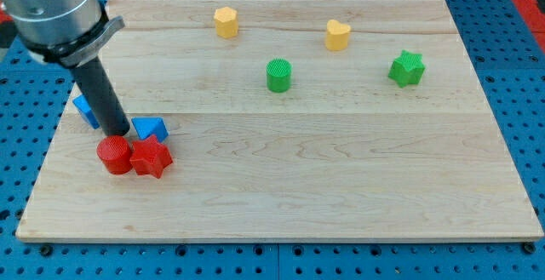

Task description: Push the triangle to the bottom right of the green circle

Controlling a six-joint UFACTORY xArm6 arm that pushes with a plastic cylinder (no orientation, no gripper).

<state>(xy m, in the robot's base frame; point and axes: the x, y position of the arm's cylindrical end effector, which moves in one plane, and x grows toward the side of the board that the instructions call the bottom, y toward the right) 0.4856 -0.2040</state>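
Observation:
A blue triangle (151, 128) lies at the view's left, just above a red star (152, 157). The green circle (278, 75) stands near the middle of the board's top half, far to the right of the triangle. My tip (117, 134) rests just left of the blue triangle, right above a red circle (113, 155). The rod hides part of another blue block (85, 110) to its left; its shape cannot be made out.
A yellow hexagon (226, 22) and a yellow heart (338, 35) sit near the view's top. A green star (406, 68) is at the upper right. The wooden board (341, 186) lies on a blue perforated table.

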